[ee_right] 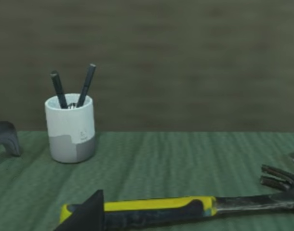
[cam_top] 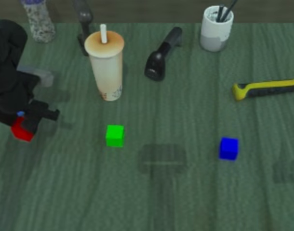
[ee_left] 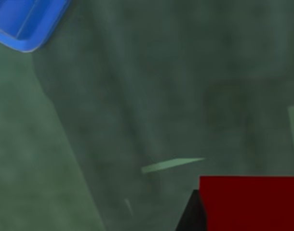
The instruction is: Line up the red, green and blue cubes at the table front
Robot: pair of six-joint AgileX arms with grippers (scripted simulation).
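Observation:
The red cube [cam_top: 21, 131] is at the table's far left, between the tips of my left gripper [cam_top: 27, 124], which is shut on it. In the left wrist view the red cube [ee_left: 250, 204] fills a corner, pressed against one dark finger [ee_left: 191, 217]. The green cube [cam_top: 114, 135] lies left of centre. The blue cube [cam_top: 229, 148] lies right of centre. Both rest alone on the dark green table [cam_top: 185, 202]. My right gripper is outside the top view; only a dark tip of it [ee_right: 89, 214] shows in the right wrist view.
A tall paper cup with a straw [cam_top: 106, 65], a black scanner-like tool [cam_top: 161, 54], a white pen holder [cam_top: 216, 30] and a speckled bottle [cam_top: 38, 19] stand at the back. A yellow-handled hammer [cam_top: 267, 88] lies at the right. A blue rounded object [ee_left: 26, 21] lies near the left gripper.

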